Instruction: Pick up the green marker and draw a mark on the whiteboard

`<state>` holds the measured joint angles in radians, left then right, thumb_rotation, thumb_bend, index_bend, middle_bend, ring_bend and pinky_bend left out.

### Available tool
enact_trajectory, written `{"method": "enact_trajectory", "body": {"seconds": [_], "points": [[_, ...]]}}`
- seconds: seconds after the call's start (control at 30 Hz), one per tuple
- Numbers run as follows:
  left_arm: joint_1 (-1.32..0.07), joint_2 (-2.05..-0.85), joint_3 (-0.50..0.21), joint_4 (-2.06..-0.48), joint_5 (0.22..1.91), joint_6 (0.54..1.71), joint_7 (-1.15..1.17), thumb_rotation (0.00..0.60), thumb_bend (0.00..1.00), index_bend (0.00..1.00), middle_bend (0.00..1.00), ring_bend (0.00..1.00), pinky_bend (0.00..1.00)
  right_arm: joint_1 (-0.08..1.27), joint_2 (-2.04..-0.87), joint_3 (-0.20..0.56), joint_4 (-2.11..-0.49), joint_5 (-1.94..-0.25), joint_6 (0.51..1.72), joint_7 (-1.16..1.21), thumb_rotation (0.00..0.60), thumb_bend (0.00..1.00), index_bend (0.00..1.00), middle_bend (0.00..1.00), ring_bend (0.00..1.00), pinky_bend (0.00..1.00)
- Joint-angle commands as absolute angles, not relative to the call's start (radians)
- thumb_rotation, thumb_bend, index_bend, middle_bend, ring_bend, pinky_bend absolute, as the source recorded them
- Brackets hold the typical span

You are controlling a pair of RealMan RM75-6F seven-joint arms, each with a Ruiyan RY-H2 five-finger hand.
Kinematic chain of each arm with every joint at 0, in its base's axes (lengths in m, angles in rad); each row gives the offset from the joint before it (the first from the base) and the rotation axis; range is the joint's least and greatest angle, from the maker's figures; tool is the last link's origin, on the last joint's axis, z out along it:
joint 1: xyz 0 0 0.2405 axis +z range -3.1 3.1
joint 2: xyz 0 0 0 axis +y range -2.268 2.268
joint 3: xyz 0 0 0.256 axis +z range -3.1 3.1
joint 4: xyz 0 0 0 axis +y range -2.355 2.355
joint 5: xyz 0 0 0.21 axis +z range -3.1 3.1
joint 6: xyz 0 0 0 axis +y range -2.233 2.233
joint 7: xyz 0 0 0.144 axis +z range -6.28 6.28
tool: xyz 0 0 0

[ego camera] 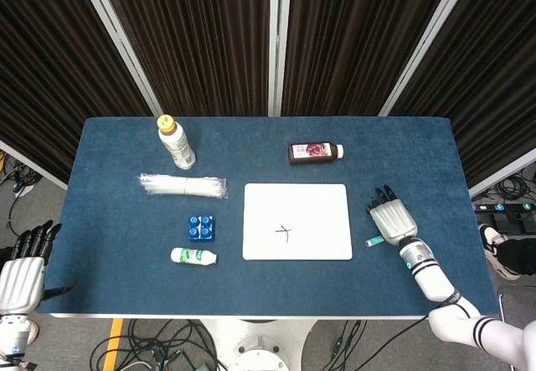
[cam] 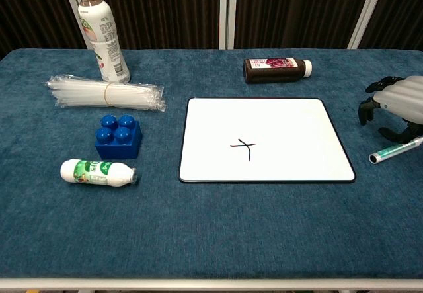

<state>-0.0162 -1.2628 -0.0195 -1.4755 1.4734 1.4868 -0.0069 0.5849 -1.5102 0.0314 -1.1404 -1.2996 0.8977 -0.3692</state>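
The whiteboard [ego camera: 297, 212] [cam: 277, 124] lies in the middle of the blue table and carries a small black cross [ego camera: 285, 234] [cam: 243, 147]. The green marker [ego camera: 373, 242] [cam: 395, 150] lies low on the cloth to the right of the board, its white end pointing left. My right hand [ego camera: 392, 220] [cam: 398, 102] hovers just over the marker, back upward, fingers stretched out in the head view, with nothing plainly gripped. Off the table's left edge, my left hand [ego camera: 25, 262] hangs with fingers apart and holds nothing.
A yellow-capped bottle [ego camera: 176, 142] [cam: 102, 32] stands at the back left, a dark bottle [ego camera: 315, 152] [cam: 276, 69] lies behind the board. A straw bundle [ego camera: 182, 186] [cam: 106, 93], blue brick [ego camera: 200, 228] [cam: 117, 136] and small white-green bottle [ego camera: 193, 256] [cam: 98, 172] lie left.
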Motion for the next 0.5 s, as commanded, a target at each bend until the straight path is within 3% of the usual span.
{"method": "enact_trajectory", "body": {"seconds": [0.03,0.3,0.5], "points": [[-0.018,-1.263,-0.021,-1.475,1.474,1.488,-0.008,0.6,0.0,0.03,0.0,0.0,0.0,0.543,-1.459,0.041,-1.24,-1.288,0.971,-0.369,0.6,0.43,0.19,0.19,0.0,0.0],[-0.024,-1.27,-0.024,-1.463,1.47,1.48,-0.018,0.6,0.0,0.03,0.0,0.0,0.0,0.348,-1.252,0.009,-1.52,-1.406,1.307,-0.189,0.6,0.43,0.19,0.21,0.0,0.0],[-0.031,-1.272,-0.027,-1.466,1.469,1.473,-0.007,0.6,0.0,0.03,0.0,0.0,0.0,0.215,-1.171,-0.035,-1.574,-1.508,1.511,-0.075,0.6,0.43,0.19,0.24,0.01,0.0]]}}
